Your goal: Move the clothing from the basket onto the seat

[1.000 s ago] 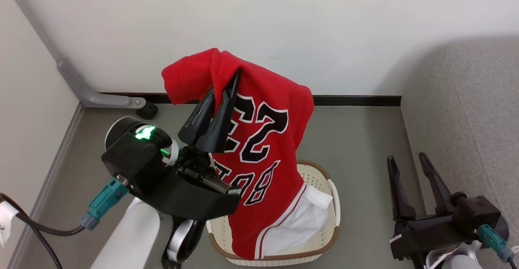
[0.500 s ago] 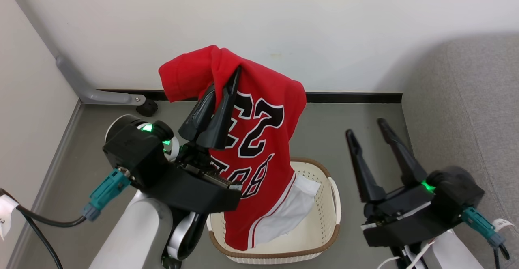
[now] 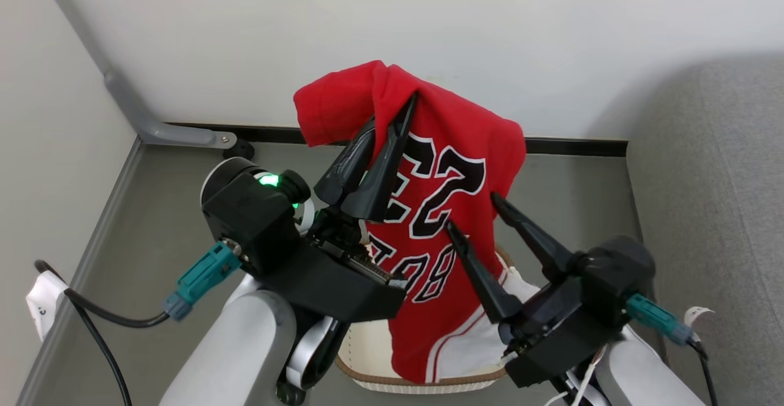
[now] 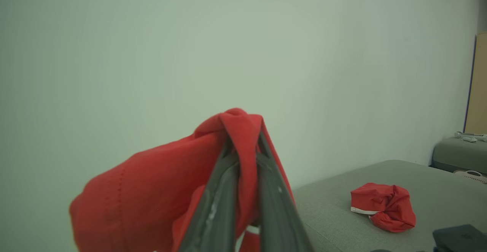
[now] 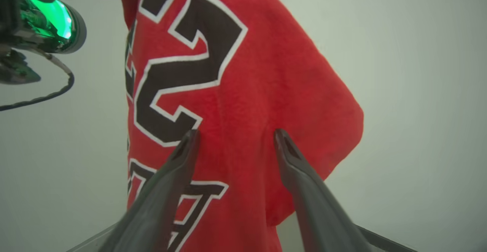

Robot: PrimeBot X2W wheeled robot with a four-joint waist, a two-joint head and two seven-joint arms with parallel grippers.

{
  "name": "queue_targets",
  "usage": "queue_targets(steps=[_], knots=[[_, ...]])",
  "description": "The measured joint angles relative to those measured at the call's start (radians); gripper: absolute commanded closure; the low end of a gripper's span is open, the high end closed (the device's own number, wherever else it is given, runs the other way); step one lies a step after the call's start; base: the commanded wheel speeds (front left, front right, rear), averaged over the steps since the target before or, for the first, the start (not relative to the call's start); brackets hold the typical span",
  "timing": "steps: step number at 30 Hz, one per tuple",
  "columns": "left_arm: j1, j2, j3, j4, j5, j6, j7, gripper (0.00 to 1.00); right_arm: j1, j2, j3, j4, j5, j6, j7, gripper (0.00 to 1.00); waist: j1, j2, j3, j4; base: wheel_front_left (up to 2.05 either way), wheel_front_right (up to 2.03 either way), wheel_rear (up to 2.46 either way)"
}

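Above the basket (image 3: 373, 384), a red jersey (image 3: 465, 142) hangs from the left gripper (image 3: 393, 109). The two dark fingers are pressed narrowly together on a fold near the top of the cloth. From the left wrist, that fold bunches up between the fingers (image 4: 213, 206) and spills over their tips, with the rest of the jersey (image 4: 152, 183) drooping to the left. Black numerals with white edges run down the front of the garment, and a white panel shows at its lower right.

The jersey's bottom edge reaches down to the basket's brown rim in the head view; whether it touches the basket cannot be told. The basket stands on the grey floor (image 3: 165, 210) near the robot, mostly hidden behind the cloth and the arms.

To the right of the jersey, the right gripper (image 3: 472, 210) points up and left at it with its fingers spread wide, holding nothing. From the right wrist, this gripper (image 5: 236, 132) has both tips right at the red cloth (image 5: 243, 73), just below a numeral; contact cannot be judged.

On the right lies the grey seat (image 3: 710, 179). The left wrist view shows a second garment (image 4: 384, 206), plain red with white trim, lying crumpled on the seat (image 4: 418, 172). A pale wall (image 3: 551, 38) stands at the far side.
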Motion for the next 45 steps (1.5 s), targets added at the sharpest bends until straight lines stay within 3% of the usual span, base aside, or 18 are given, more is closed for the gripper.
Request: queue_targets(steps=[11, 12, 14, 26, 27, 28, 29, 45], knots=[[-0.013, -0.008, -0.026, -0.014, 0.000, -0.001, 0.010, 1.00, -0.062, -0.004, 0.087, 0.091, 0.002, 0.002, 0.076, 0.00, 0.0000, 0.0000, 0.013, 0.044, 0.00, 0.00, 0.00], [-0.013, -0.008, -0.026, -0.015, 0.000, -0.001, 0.010, 1.00, -0.075, 0.000, 0.092, 0.100, 0.002, 0.002, 0.080, 0.23, 0.0000, 0.0000, 0.014, 0.046, 0.00, 0.00, 0.00], [-0.013, -0.008, -0.027, -0.016, 0.000, -0.001, 0.010, 1.00, -0.095, 0.008, 0.096, 0.109, 0.006, 0.002, 0.084, 1.00, 0.0000, 0.0000, 0.015, 0.049, 0.00, 0.00, 0.00], [-0.012, -0.005, -0.014, -0.002, -0.003, 0.000, 0.012, 1.00, -0.110, 0.015, 0.079, 0.127, 0.041, 0.002, 0.064, 1.00, 0.0000, 0.0000, 0.013, 0.053, 0.00, 0.00, 0.00], [-0.012, -0.003, -0.012, 0.002, -0.003, 0.001, 0.012, 0.65, -0.110, 0.015, 0.074, 0.127, 0.043, 0.002, 0.060, 1.00, 0.0000, 0.0000, 0.013, 0.052, 0.00, 0.00, 0.00], [-0.011, -0.003, -0.007, 0.004, -0.003, 0.001, 0.007, 0.05, -0.110, 0.015, 0.071, 0.126, 0.043, 0.002, 0.056, 1.00, 0.0000, 0.0000, 0.013, 0.051, 0.00, 0.00, 0.00], [-0.010, -0.003, -0.003, 0.007, -0.004, 0.002, 0.003, 0.00, -0.110, 0.015, 0.069, 0.125, 0.043, 0.002, 0.055, 1.00, 0.0000, 0.0000, 0.012, 0.049, 0.00, 0.00, 0.00], [0.088, 0.057, 0.011, 0.088, 0.005, 0.009, -0.033, 0.00, -0.114, 0.010, 0.007, 0.107, 0.044, -0.010, 0.002, 1.00, 0.0000, 0.0000, 0.009, -0.004, 0.00, 0.00, 0.00]])
